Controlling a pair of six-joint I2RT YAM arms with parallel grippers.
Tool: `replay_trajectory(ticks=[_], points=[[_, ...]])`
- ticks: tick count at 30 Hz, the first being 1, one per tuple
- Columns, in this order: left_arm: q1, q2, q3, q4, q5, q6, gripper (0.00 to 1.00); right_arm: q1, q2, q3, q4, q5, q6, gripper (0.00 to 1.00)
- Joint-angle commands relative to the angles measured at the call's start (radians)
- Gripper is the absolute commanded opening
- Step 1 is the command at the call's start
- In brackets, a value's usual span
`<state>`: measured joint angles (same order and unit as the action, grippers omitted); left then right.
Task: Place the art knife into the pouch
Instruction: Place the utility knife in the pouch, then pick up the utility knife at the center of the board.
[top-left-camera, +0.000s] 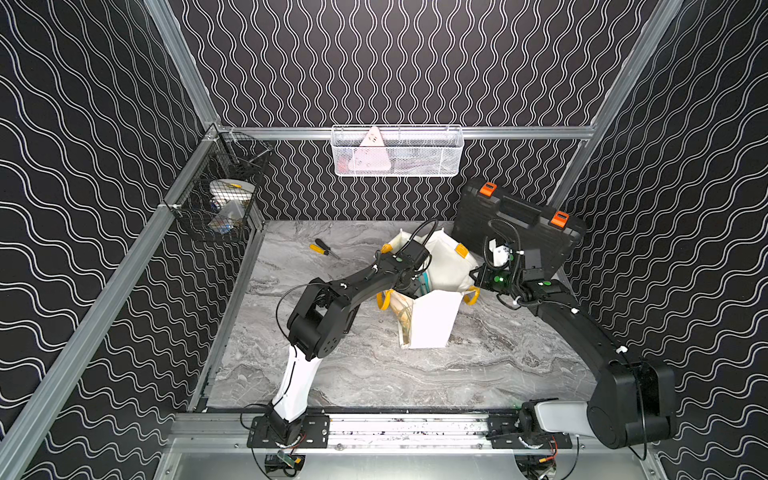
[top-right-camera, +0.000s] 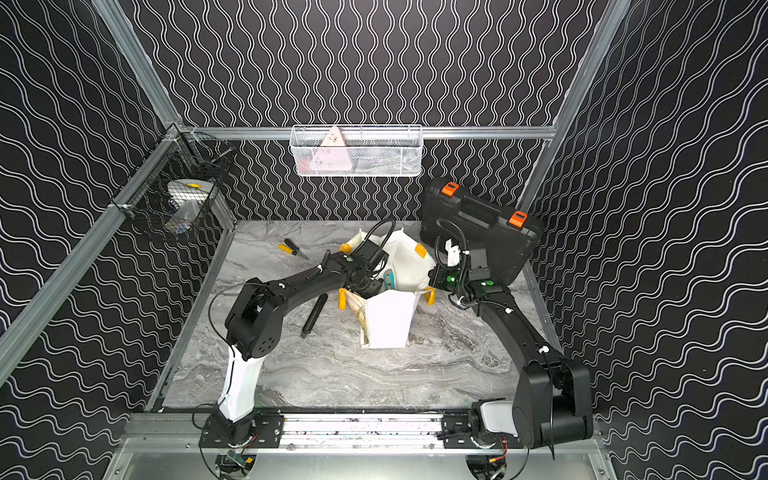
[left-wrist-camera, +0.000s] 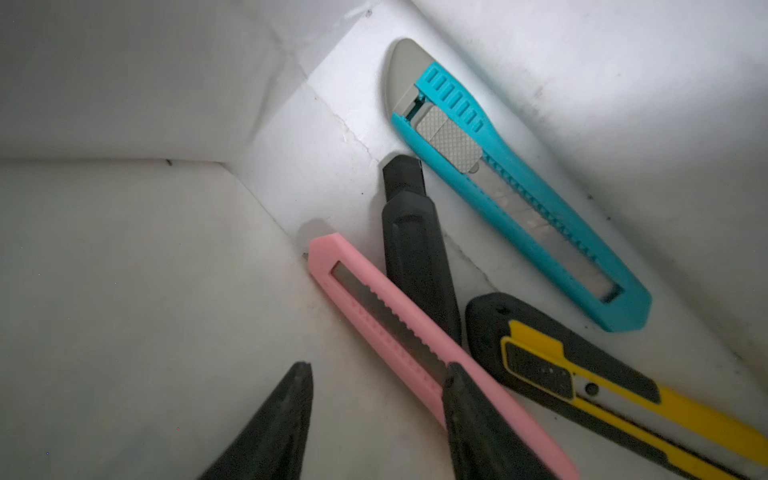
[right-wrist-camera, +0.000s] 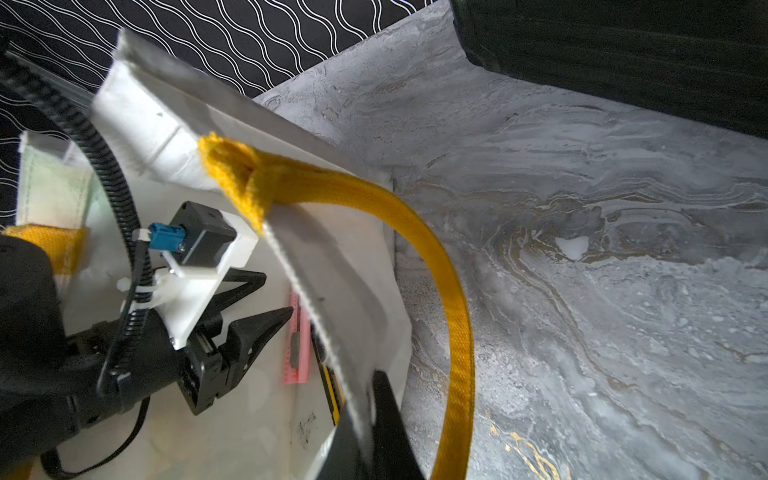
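Pink art knife (left-wrist-camera: 386, 320) lies inside pouch (top-left-camera: 432, 320), mid worktop (top-left-camera: 374, 374). Left end effector (left-wrist-camera: 377, 368) spread wide above it, empty. Right end effector (right-wrist-camera: 365, 419) pinches pouch rim at 3 o'clock. Best: lift left one straight up, no snagging cloth.

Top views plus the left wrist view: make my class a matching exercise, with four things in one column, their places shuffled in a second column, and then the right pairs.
Things
1. teal art knife
2. screwdriver
3. white wire basket
4. black case

Places
a. hanging on the back rail
b. lying inside the pouch
c. propped at the back of the table, orange latches uppermost
d. lying on the table, outside the pouch

Pairs: 1-b, 2-d, 3-a, 4-c
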<state>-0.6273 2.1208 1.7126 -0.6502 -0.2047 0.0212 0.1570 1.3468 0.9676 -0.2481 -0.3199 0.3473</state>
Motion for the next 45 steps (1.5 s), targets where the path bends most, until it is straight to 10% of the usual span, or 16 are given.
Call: replay_trajectory(ticks=[1,14,33,45], points=[[0.004,-0.024,-0.013,0.003,-0.015,0.004,0.58,-0.001,-0.005,0.001,0.026,-0.002,-0.003,0.00],[0.009,-0.146,-0.046,0.049,0.063,-0.020,0.76,-0.001,-0.007,0.001,0.028,-0.008,0.002,0.00],[0.010,-0.443,-0.100,0.218,0.292,-0.101,0.77,-0.002,0.009,-0.018,0.049,-0.015,0.010,0.00],[0.017,-0.642,-0.224,0.264,0.156,-0.138,0.78,-0.001,0.013,-0.018,0.051,-0.016,0.007,0.00]])
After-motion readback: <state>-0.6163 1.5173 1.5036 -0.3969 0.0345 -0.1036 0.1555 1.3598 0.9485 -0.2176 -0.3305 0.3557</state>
